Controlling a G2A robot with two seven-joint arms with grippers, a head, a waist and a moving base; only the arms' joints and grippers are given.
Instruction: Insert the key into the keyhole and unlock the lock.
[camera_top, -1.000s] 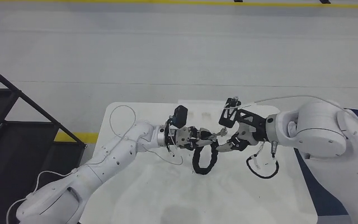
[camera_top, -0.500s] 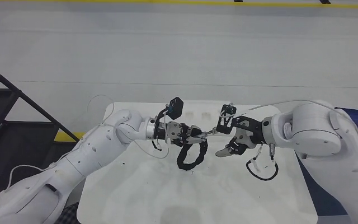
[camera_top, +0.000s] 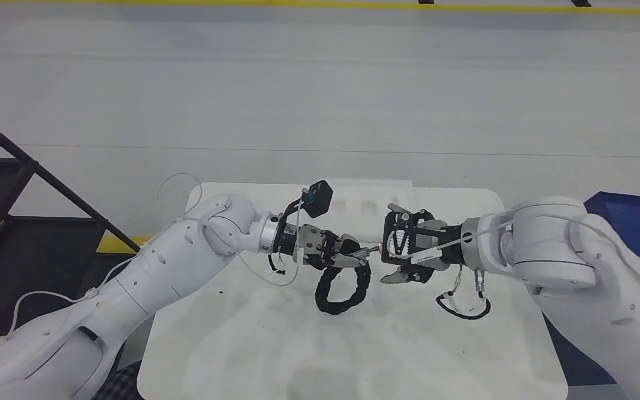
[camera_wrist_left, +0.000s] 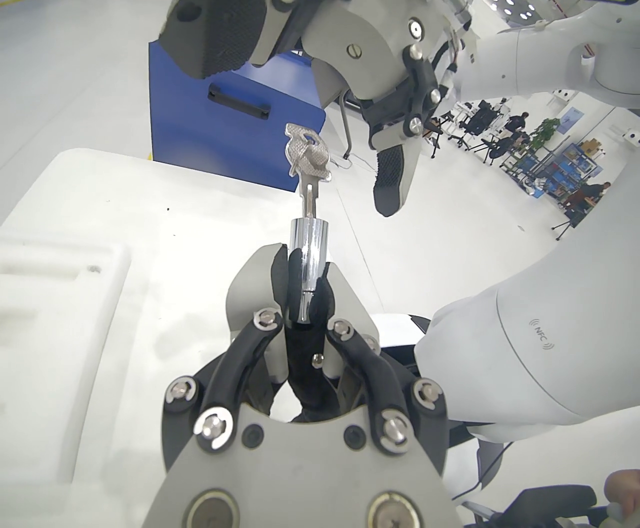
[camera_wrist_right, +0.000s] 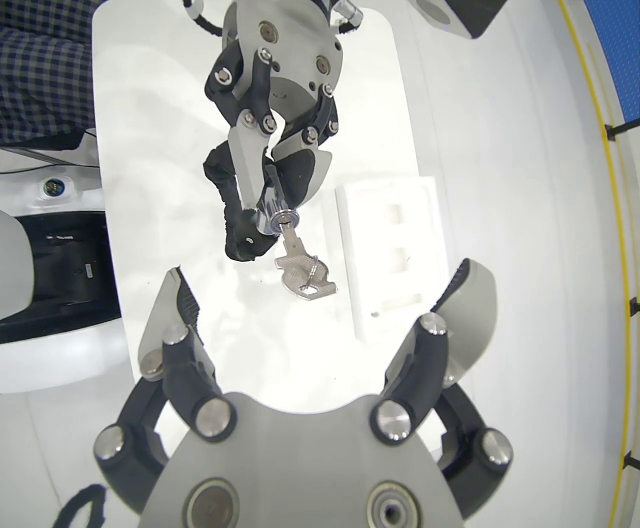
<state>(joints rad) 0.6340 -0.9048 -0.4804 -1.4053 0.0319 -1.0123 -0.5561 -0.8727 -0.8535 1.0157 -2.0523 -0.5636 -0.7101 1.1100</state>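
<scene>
My left gripper (camera_wrist_left: 305, 280) is shut on the chrome cylinder of the lock (camera_wrist_left: 309, 250), held above the white table. The lock's black cable loop (camera_top: 340, 288) hangs below it. A silver key (camera_wrist_left: 307, 162) sticks out of the keyhole, its blade inside the cylinder. In the right wrist view the key (camera_wrist_right: 302, 275) points from the lock (camera_wrist_right: 277, 212) toward my right gripper (camera_wrist_right: 325, 295), which is open with a finger on either side, a short way off the key's head. In the top view the right gripper (camera_top: 398, 262) faces the left gripper (camera_top: 352, 252).
A white foam tray (camera_wrist_right: 387, 260) with rectangular cut-outs lies on the table (camera_top: 300, 350) behind the grippers. Another black cable loop (camera_top: 462, 305) hangs from the right arm's wrist. A blue box (camera_wrist_left: 235, 125) stands beyond the table's edge. A person in a checked shirt (camera_wrist_right: 45, 65) is beside the table.
The right gripper has stayed open and moved slightly closer to the key. The key stays in the lock. The left arm with the lock has shifted only a little.
</scene>
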